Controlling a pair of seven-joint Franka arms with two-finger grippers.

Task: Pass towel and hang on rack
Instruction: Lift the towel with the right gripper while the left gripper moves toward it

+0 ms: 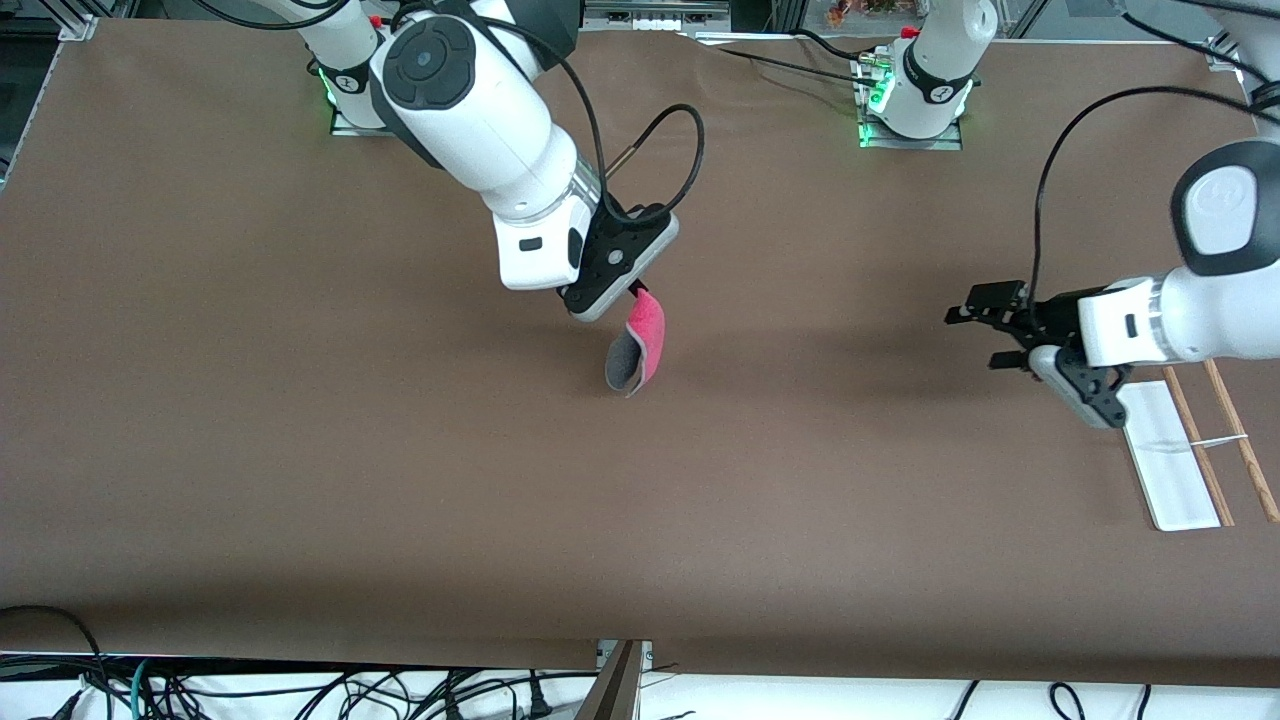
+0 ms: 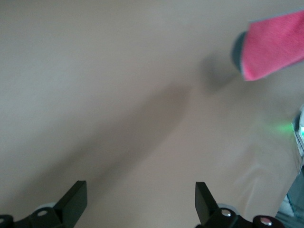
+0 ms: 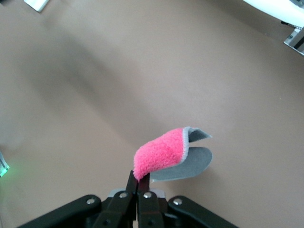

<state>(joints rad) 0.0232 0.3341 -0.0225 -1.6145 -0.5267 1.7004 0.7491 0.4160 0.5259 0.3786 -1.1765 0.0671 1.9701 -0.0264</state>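
right tool (image 1: 634,290) pinches towel (image 1: 640,345) edge over bare mid-table; left tool (image 1: 985,338) spread beside rack (image 1: 1175,470).

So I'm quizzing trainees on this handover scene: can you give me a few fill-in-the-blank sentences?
1. The towel hangs from the ____ claw over the table.
2. The left claw, near the rack, has its fingers ____.
3. The towel's outer face is pink and its inner face is ____.

Missing words: right; open; grey
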